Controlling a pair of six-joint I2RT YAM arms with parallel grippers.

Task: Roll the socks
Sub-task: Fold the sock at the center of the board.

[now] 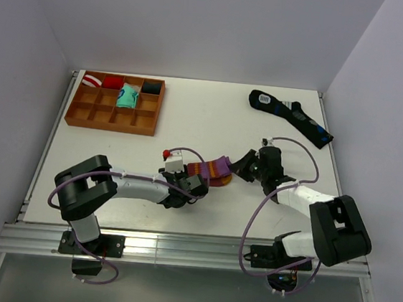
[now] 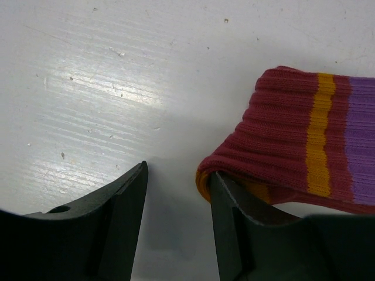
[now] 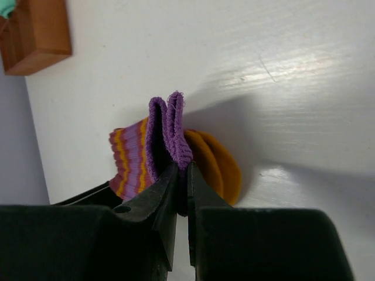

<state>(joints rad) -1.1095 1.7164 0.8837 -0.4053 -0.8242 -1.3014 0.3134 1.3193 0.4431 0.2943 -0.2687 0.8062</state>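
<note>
One loose fold in socks [image 1: 210, 170], mid table [image 1: 212, 116]. Right gripper [image 3: 183, 170] pinches purple cuff tight. Left gripper [image 2: 179, 172] half spread, holds nothing, finger [image 2: 234, 222] under maroon edge. No real roll yet, most work left

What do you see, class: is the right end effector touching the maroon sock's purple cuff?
Touching. The right wrist view shows the right end effector pinching the maroon sock's purple cuff between its closed fingers.
</note>
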